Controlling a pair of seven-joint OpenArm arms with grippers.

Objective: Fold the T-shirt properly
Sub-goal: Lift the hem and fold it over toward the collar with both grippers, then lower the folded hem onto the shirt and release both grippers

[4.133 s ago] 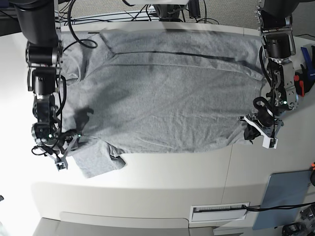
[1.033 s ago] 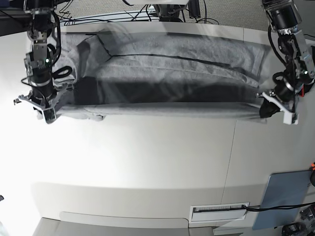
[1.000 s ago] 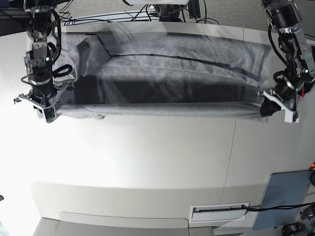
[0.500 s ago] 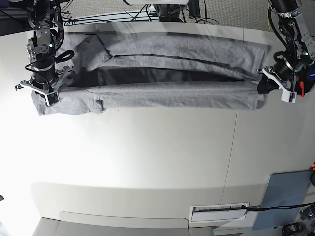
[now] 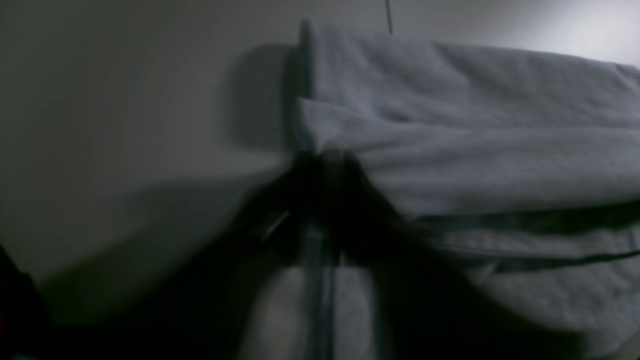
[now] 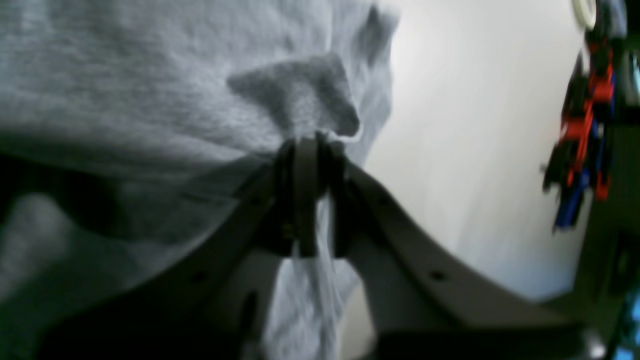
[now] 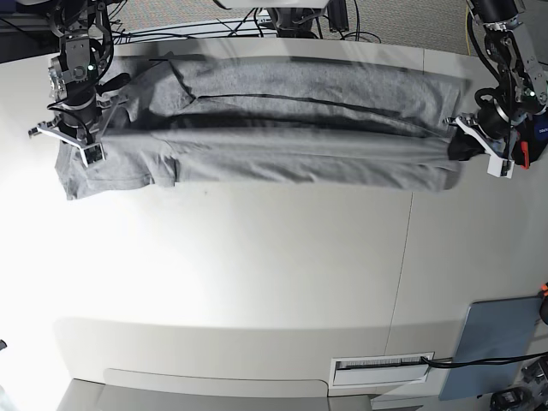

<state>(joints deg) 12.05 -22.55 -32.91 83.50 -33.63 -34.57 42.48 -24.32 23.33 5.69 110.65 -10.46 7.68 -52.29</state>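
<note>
The T-shirt (image 7: 282,128) lies as a half-folded band across the table's (image 7: 257,274) 12 o'clock edge, the left gripper (image 7: 473,147) and right gripper (image 7: 68,139) both clamped on its ends, so next the fold probably needs laying flat and releasing.

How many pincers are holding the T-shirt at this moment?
2. The right pincer pinches the T-shirt at its end on the base view's left; the left pincer pinches the opposite end. Both are shut on cloth.
</note>
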